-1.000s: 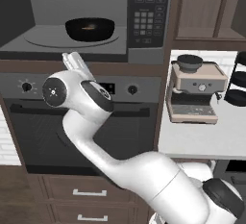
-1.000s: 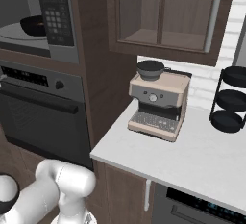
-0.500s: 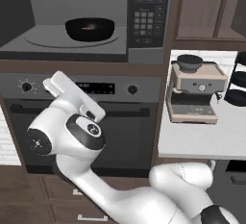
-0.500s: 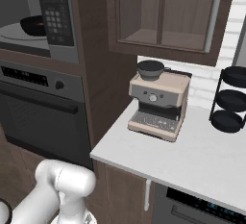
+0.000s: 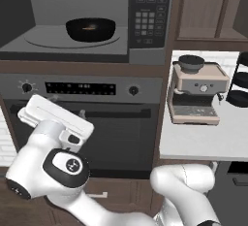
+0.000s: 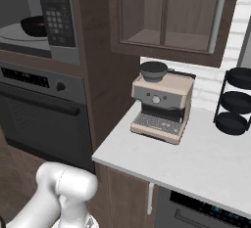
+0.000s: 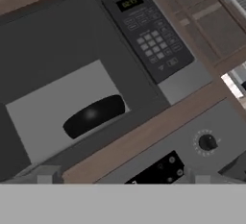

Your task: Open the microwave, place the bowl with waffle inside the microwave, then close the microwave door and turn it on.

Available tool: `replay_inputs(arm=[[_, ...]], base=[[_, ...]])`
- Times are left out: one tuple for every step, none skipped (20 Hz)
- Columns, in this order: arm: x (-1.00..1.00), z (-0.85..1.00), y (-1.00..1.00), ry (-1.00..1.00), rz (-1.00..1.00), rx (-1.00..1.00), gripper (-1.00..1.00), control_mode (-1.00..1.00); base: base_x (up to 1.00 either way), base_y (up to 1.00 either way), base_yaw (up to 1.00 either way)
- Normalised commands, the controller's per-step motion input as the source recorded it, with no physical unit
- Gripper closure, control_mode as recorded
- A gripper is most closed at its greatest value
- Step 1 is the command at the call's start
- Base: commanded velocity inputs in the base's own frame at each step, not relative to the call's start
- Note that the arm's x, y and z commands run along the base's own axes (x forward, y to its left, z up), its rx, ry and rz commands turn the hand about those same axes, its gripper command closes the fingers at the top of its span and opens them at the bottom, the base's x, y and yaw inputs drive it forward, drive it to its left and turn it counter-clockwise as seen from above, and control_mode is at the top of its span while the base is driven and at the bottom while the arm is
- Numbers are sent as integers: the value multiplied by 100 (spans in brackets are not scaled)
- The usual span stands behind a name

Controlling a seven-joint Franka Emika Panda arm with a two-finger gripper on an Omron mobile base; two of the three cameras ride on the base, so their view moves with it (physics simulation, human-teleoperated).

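Left base view: The microwave [image 5: 92, 19] stands open, its cavity exposed. The bowl [image 5: 90, 29] sits inside on the round turntable, with a sliver of golden waffle [image 5: 88, 27] showing over the rim. The white wrist block of the arm is low, in front of the oven [image 5: 82, 123], so the cavity lies above and beyond the hand. The door itself cannot be made out here; a dark strip at the far left of the cavity may be its edge. Judgement: the coming move turns on reaching that door, to the left of the cavity, and swinging it right across the opening.

Right base view: The keypad panel [image 6: 56, 11] is a flat grey slab with small raised buttons. The bowl [image 6: 35, 25] is partly visible behind it. A beige coffee machine [image 6: 161, 107] stands on the white table [image 6: 196, 158], well to the right of the arm.

Hand view: The hand [image 7: 120, 176] looks up at the microwave; its two fingertips stand far apart, wide and holding nothing. The bowl [image 7: 94, 116], smooth and black with a glossy highlight, lies ahead and slightly left on the pale grey floor. The keypad [image 7: 151, 35] lies ahead to the right.
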Motion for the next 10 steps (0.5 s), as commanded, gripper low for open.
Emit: replay_inputs(arm=[[-20, -35, 83, -9, -5, -19, -100, -100], [-16, -43, 64, -2, -6, -18, -100, -100], [-31, -46, 27, 0, -2, -13, -100, -100], [-24, -34, 1, 0, 0, -13, -100, -100], [-6, -21, 16, 0, 0, -8, -100, -100], [-1, -19, 25, 0, 0, -7, -100, -100], [-6, -9, 20, 0, 0, -5, -100, -100], [-16, -1, 29, -8, 0, -5, -100, -100], [-12, 0, 46, -11, 0, -2, -100, -100], [-16, 0, 59, -17, 0, -1, -100, -100]], base=[[0, 0, 0], [0, 0, 0], [0, 0, 0], [0, 0, 0], [0, 0, 0], [0, 0, 0], [0, 0, 0], [0, 0, 0], [0, 0, 0], [0, 0, 0]])
